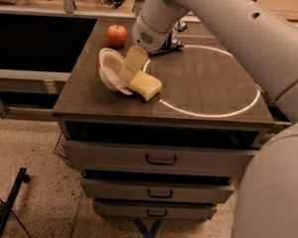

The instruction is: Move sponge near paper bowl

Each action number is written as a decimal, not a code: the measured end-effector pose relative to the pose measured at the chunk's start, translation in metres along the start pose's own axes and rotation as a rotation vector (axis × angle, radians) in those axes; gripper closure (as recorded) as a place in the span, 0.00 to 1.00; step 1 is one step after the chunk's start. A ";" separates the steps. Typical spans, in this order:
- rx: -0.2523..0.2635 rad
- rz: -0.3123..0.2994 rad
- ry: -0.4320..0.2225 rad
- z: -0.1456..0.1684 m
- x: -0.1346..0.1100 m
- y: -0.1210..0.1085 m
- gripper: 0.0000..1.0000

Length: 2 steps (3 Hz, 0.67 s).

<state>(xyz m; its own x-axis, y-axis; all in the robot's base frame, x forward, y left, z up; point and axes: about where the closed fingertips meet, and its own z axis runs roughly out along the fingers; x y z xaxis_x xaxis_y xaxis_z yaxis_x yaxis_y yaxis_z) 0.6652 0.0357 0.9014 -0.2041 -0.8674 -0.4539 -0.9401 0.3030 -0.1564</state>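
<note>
The pale yellow sponge point(146, 86) lies on the dark table top, just right of the paper bowl and touching it. The white paper bowl point(110, 69) is tipped up on its right edge, with its opening facing up and right. My gripper point(129, 71) reaches down from the white arm between the bowl and the sponge. Its tip is at the top of the sponge's left end.
A red apple point(116, 35) sits at the back left of the table point(205, 88). A dark object point(169, 42) lies behind the arm at the back. A white circle is marked on the table's right half. Drawers are below the table's front edge.
</note>
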 end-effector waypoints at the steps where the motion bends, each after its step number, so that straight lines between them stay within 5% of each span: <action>1: -0.024 0.054 -0.043 0.001 0.017 -0.001 0.00; 2: -0.023 0.058 -0.045 0.000 0.018 -0.002 0.00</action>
<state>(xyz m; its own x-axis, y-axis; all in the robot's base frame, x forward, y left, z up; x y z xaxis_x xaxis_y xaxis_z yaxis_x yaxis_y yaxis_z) 0.6632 0.0194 0.8936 -0.2461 -0.8298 -0.5010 -0.9333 0.3423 -0.1087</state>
